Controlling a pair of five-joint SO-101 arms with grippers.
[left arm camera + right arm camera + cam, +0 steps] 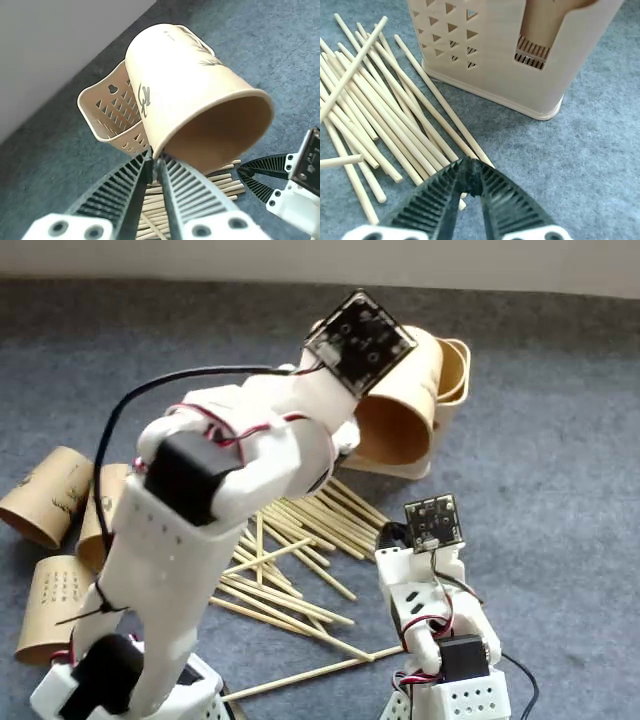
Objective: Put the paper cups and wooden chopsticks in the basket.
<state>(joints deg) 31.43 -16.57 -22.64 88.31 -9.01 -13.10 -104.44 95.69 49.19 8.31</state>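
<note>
1. Right pincer [470,172]: fingers closed together, gripping nothing, poised just above the chopsticks [290,560].
2. Chopsticks: many, in a loose fan on the grey surface [560,490] between the two arms. One stray stick [300,675] lies nearest the arm bases. None can be seen in the basket.
3. Loose cups [55,495]: three, on their sides, beside the left arm and well apart from the basket.
4. Left pincer [154,162]: clamped on the rim of the held cup [200,95]. The cup is lifted and tilted with its mouth toward the arm, right at the basket's top edge.
5. Basket [112,112], farthest: upright, walls pierced with triangles. A tan shape shows through its handle cut-out, and whether that is a cup already inside cannot be told.

Progress, as judged: early. One cup is at the point of delivery but not released; three cups and the whole lot of chopsticks remain.

Markings: dark printed motifs on the cups, not legible; no label visible on the basket
</note>
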